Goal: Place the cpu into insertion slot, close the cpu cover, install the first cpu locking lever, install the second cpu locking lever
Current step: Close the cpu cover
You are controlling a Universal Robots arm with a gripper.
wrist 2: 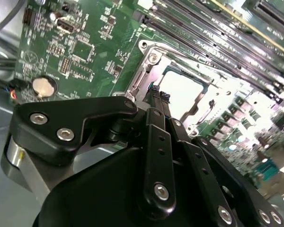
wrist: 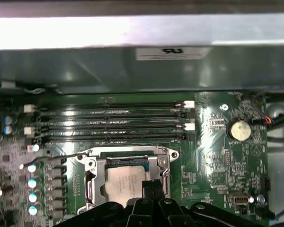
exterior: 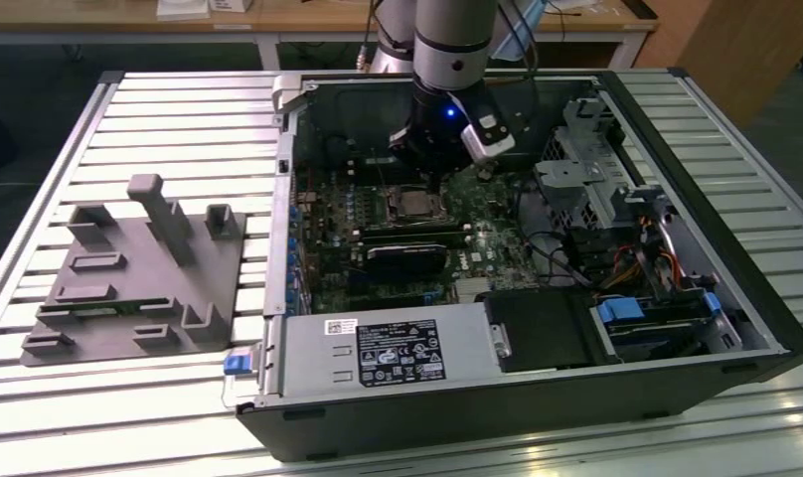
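The cpu [wrist: 125, 182] lies flat in the insertion slot [exterior: 409, 205] on the green board, its silver top showing bright in the second wrist view [wrist 2: 184, 92]. Over it, the cpu cover [wrist: 91, 170] is down, its silvery frame [wrist 2: 149, 56] ringing the chip. A thin wire locking lever [wrist: 57, 157] juts out sideways from the socket, lifted off the board. My gripper [wrist: 151, 187] is shut, its black fingertips [wrist 2: 158, 94] together just above the socket's edge beside the chip. In the exterior view the gripper [exterior: 435, 179] hangs inside the case right behind the socket.
Long black memory slots [wrist: 113, 123] run beside the socket, with a coin battery [wrist: 239, 128] farther along the board. The case wall [wrist: 132, 66] rises behind. A black card [exterior: 408, 250], power supply [exterior: 389, 353] and drive cage [exterior: 587, 189] crowd the case. A grey fixture [exterior: 136, 278] sits outside.
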